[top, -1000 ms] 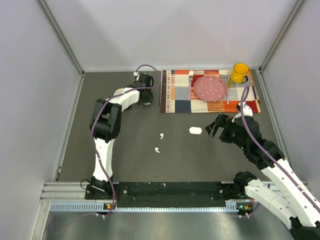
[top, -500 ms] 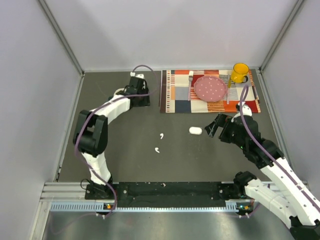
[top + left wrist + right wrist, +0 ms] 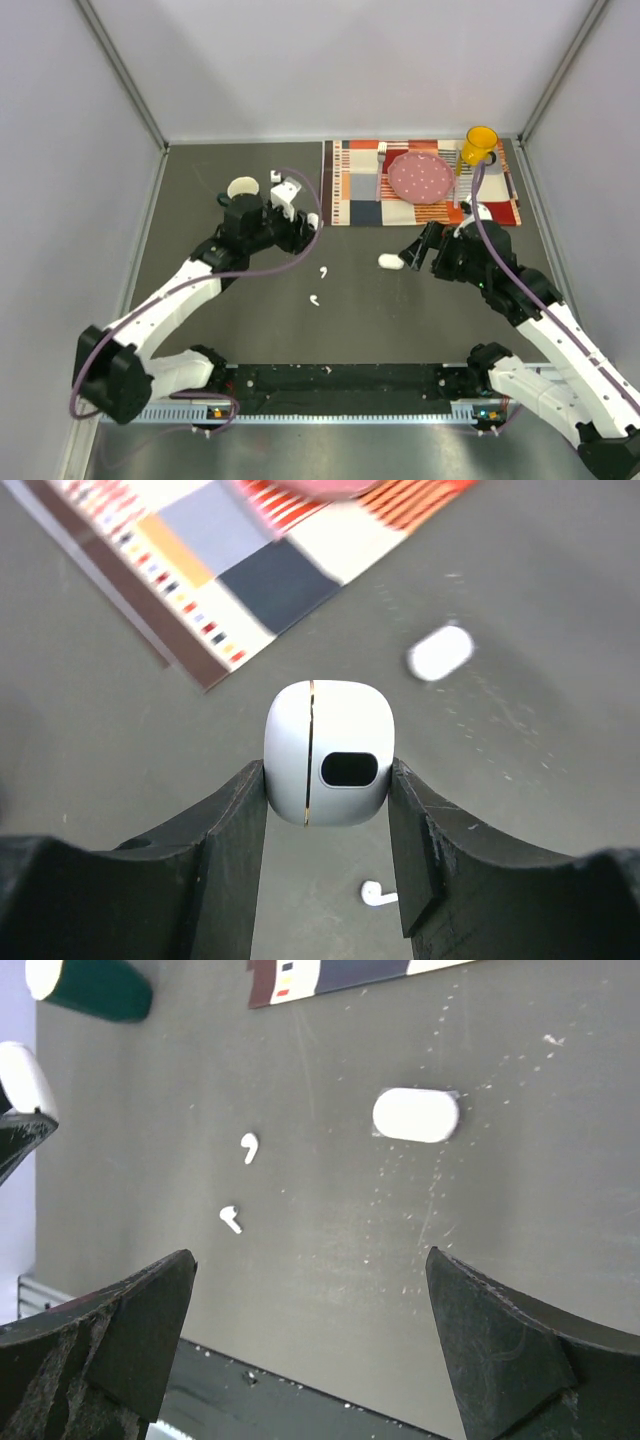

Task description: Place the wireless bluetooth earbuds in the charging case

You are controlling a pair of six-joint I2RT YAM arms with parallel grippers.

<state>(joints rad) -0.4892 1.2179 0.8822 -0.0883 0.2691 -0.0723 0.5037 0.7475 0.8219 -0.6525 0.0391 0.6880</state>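
Note:
My left gripper (image 3: 328,780) is shut on a white rounded charging case (image 3: 328,752) with a thin seam and a dark oval hole, held above the table. In the top view this gripper (image 3: 290,202) and case (image 3: 287,190) sit left of the mat. Two tiny white earbuds (image 3: 323,271) (image 3: 314,299) lie on the dark table; one shows under the held case (image 3: 376,893), both in the right wrist view (image 3: 248,1147) (image 3: 231,1219). A second white oval case (image 3: 390,261) (image 3: 416,1115) (image 3: 440,652) lies flat. My right gripper (image 3: 413,250) (image 3: 310,1260) is open and empty, just right of it.
A dark green mug (image 3: 240,190) (image 3: 95,988) stands left of my left gripper. A striped placemat (image 3: 350,205) at the back right carries a pink plate (image 3: 420,177), cutlery and a yellow cup (image 3: 480,143). Grey walls enclose the table.
My left arm has swung from the back, near the mat's left edge, toward the table's middle with the white case in it, uncovering the green mug. My right gripper shifted slightly left.

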